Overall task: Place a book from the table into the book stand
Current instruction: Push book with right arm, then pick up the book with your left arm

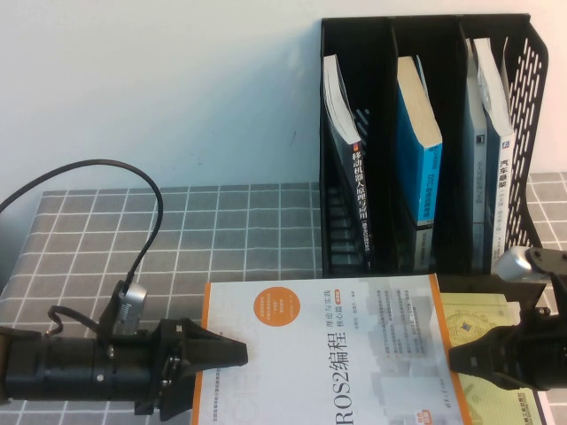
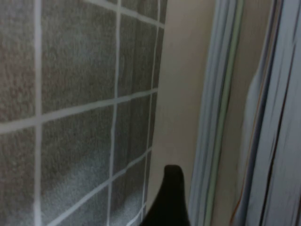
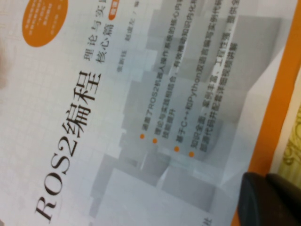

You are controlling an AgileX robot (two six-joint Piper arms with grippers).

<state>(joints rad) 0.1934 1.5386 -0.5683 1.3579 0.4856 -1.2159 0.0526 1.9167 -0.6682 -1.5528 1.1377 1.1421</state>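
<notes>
A white book (image 1: 337, 354) with an orange border and the title "ROS2" lies flat at the table's front centre. My left gripper (image 1: 239, 354) is at its left edge. In the left wrist view one dark finger (image 2: 170, 197) shows beside the book's page edge (image 2: 263, 117); the other finger is out of view, and the jaws look open. My right gripper (image 1: 454, 358) is at the book's right edge. Its two fingers (image 3: 263, 200) sit together, shut, on the orange border (image 3: 277, 103). The black book stand (image 1: 425, 142) is at the back right.
The stand's three compartments each hold upright books, among them a blue one (image 1: 418, 150). A yellow-green patterned book (image 1: 478, 326) lies under the white book's right side, below my right gripper. A black cable (image 1: 106, 168) loops over the grey grid tablecloth (image 1: 177, 239) at the left.
</notes>
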